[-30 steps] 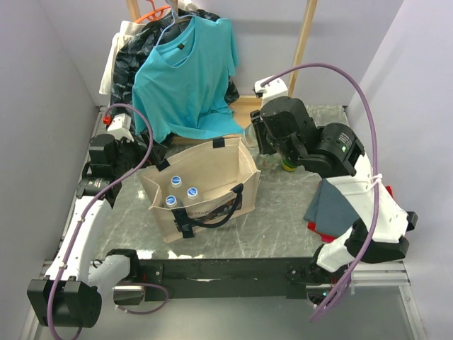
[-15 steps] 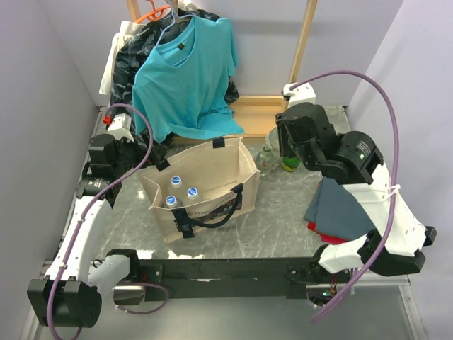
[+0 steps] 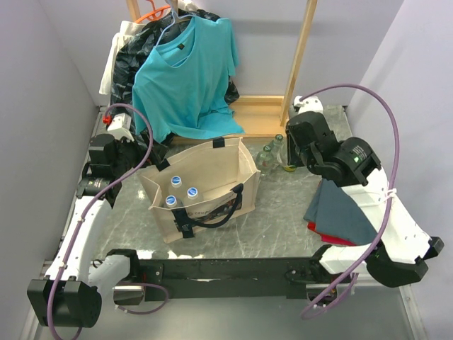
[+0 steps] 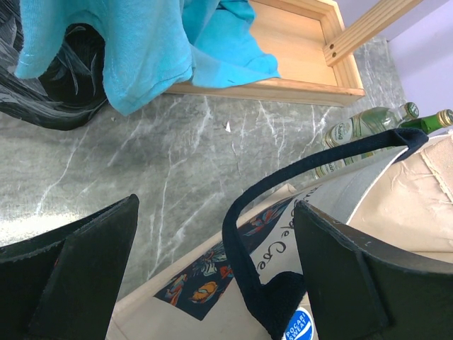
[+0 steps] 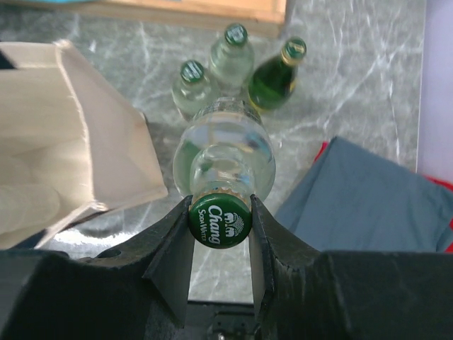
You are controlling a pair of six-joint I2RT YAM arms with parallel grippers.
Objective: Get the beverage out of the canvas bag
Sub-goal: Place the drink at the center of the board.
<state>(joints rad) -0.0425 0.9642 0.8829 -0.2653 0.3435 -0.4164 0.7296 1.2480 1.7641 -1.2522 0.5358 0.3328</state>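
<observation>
The canvas bag (image 3: 212,166) stands open mid-table, beige with black strap handles; its printed side (image 4: 205,283) fills the bottom of the left wrist view. Three bottles with blue-and-white caps (image 3: 191,192) stand inside it. My left gripper (image 4: 216,212) is open at the bag's far left rim (image 3: 157,164), with one black handle (image 4: 237,234) looping between its fingers untouched. My right gripper (image 5: 219,212) is shut on the green cap of a clear glass soda-water bottle (image 5: 223,152), the beverage, held above the table right of the bag. In the top view this gripper (image 3: 290,154) hides it.
Three glass bottles stand on the marble just beyond the held one: two clear (image 5: 192,76) (image 5: 233,49), one green (image 5: 276,78). A grey cloth (image 3: 340,205) over something red lies at the right. A teal T-shirt (image 3: 187,71) hangs on a wooden rack (image 3: 303,49) behind.
My right arm has swung right and down, away from the bag's far right corner, carrying the clear bottle toward the standing bottles. The left arm and the bag have not moved.
</observation>
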